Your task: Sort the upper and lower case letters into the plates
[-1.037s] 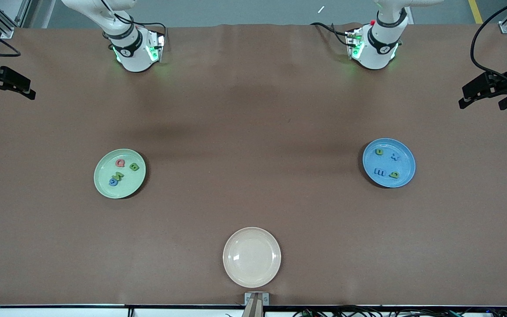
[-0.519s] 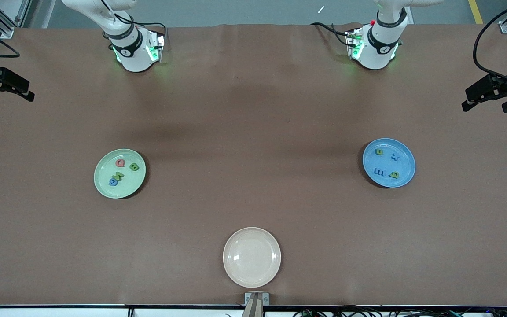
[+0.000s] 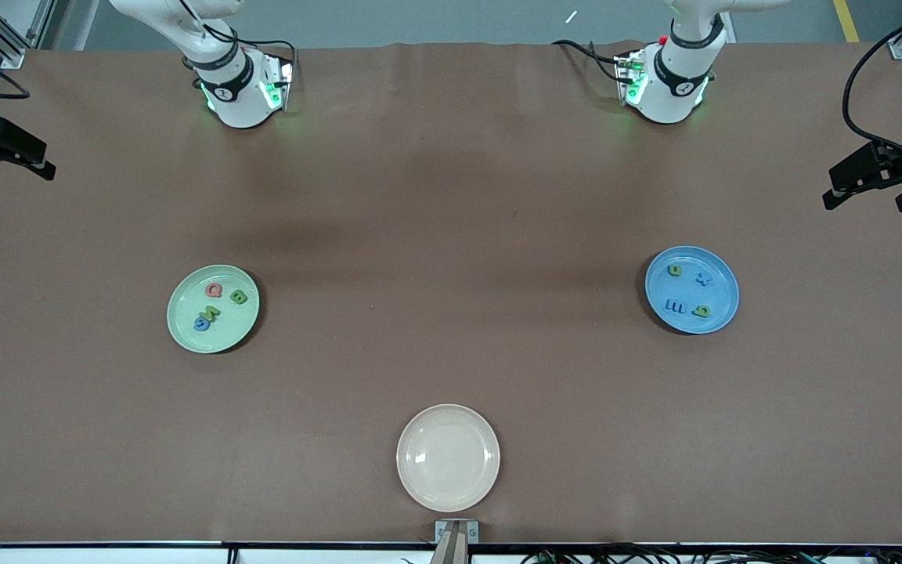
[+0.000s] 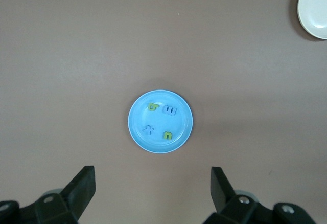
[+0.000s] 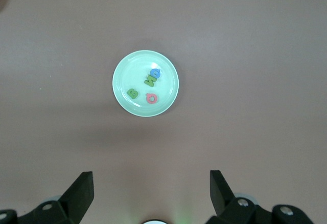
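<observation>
Brown desk [image 3: 451,196] is carrying everything: four capitals are lying in the pale green plate [image 3: 185,333] toward my right arm's end, four small letters in the blue plate [image 3: 721,313] toward my left arm's end. Sorting is looking finished, so I am judging no further pick is needed. My left gripper [image 4: 152,191] and right gripper [image 5: 151,191] are hanging released and empty, high over the desk's two ends. A cream-white plate [image 3: 448,489] is sitting empty nearest the camera, blocking nothing.
</observation>
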Controlling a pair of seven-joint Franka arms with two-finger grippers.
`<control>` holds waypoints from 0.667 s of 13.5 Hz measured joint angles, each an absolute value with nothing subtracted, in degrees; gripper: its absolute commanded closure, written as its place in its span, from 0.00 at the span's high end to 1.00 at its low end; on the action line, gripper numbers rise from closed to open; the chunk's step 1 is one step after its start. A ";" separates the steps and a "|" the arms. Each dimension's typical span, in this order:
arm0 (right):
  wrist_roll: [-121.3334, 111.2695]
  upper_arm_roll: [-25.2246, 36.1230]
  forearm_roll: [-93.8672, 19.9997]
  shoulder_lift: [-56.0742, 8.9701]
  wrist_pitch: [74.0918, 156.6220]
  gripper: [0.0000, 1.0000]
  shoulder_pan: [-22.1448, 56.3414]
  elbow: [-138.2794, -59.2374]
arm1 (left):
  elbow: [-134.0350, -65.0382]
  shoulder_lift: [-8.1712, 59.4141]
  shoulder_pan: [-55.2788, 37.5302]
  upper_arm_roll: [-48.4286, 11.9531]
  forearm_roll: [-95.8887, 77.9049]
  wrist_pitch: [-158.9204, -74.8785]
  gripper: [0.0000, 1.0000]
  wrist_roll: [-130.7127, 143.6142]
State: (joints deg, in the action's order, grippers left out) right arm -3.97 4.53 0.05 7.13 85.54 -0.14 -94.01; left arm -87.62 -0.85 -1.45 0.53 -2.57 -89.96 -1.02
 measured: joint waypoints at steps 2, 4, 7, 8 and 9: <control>-3.97 4.62 0.05 6.79 85.54 1.00 -0.15 -92.60 | -87.57 -0.83 -1.44 0.37 -2.57 -90.39 1.00 -1.02; -3.97 4.67 0.05 6.08 85.52 1.00 -0.15 -91.58 | -87.57 -0.77 -1.35 0.37 -2.57 -90.81 1.00 -1.02; -3.97 4.70 0.05 4.67 85.28 1.00 -0.16 -90.32 | -87.57 -0.68 -0.99 0.38 -2.57 -91.09 1.00 -1.02; -3.97 4.71 0.05 4.25 85.13 1.00 -0.16 -89.84 | -87.57 -0.68 -0.96 0.38 -2.57 -91.20 1.00 -1.02; -3.97 4.72 0.05 3.89 84.86 1.00 -0.17 -89.47 | -87.57 -0.68 -0.95 0.38 -2.57 -91.28 1.00 -1.02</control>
